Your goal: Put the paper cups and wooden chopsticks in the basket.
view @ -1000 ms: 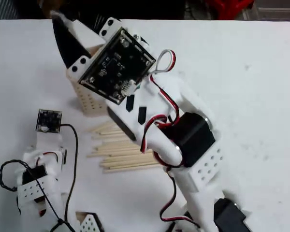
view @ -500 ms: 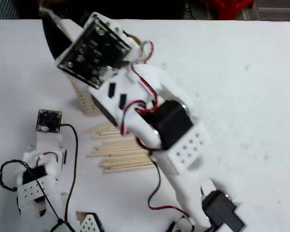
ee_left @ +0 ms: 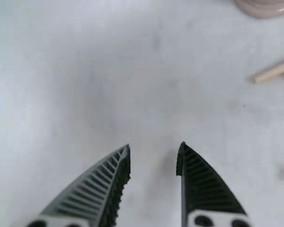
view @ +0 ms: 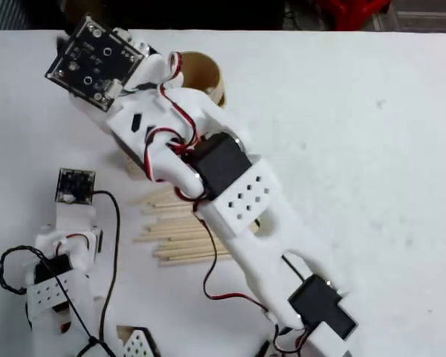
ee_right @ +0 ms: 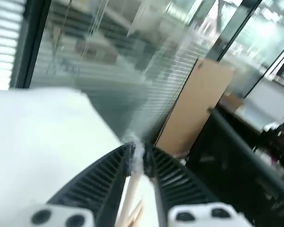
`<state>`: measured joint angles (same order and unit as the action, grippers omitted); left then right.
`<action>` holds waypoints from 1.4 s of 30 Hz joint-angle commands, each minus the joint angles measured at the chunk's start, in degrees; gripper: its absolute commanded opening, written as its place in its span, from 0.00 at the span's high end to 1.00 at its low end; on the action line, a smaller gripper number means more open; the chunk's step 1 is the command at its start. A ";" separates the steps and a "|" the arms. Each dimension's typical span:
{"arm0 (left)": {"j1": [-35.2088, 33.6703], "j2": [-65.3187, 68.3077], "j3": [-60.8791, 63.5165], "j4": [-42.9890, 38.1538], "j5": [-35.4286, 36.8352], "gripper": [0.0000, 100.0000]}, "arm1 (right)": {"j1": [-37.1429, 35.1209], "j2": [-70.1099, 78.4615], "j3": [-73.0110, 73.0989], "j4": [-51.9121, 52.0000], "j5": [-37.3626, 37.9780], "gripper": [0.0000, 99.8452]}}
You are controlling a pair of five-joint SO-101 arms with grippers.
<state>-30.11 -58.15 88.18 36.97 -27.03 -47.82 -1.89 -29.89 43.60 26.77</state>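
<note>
The right pincer, at the table's far left, pinches a few chopsticks along its jaws, with the basket just nearer (mostly hidden under that arm), while the spread left pincer hovers left of the loose pile.

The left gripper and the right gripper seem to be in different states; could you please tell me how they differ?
The left gripper is open with nothing between its jaws, while the right gripper is shut on wooden chopsticks. The left gripper points down at the table; the right gripper points out past the table's edge toward the room behind. Both have dark, ribbed, pointed fingers on white mounts.
</note>
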 commanded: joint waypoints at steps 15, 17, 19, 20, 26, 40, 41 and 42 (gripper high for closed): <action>-0.40 -1.10 -0.26 -0.88 0.53 0.83 | 4.18 -5.05 -1.67 40.40 0.70 0.90; -0.40 -1.10 -0.26 -0.88 0.53 0.83 | 5.23 -6.90 -1.67 47.34 0.70 0.90; -0.40 -1.10 -0.26 -0.88 0.53 0.83 | 6.37 -8.48 -1.67 52.79 0.70 0.90; -0.40 -1.10 -0.26 -0.88 0.53 0.83 | 7.43 -9.19 -1.49 55.25 0.79 0.90; -0.40 -1.10 -0.26 -0.88 0.53 0.83 | 18.33 -17.71 14.51 55.25 0.88 0.95; -0.40 -1.10 -0.26 -0.97 0.53 0.83 | 28.00 -49.63 73.67 39.78 22.77 0.97; -0.40 -1.10 -0.26 -0.97 0.53 0.83 | 28.00 -52.00 76.66 37.05 23.30 0.97; -0.40 -1.10 -0.26 -0.97 0.53 0.83 | 28.00 -53.93 79.03 35.21 23.47 0.97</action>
<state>-30.11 -58.15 88.18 36.97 -27.03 -20.40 -49.45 41.76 84.75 48.13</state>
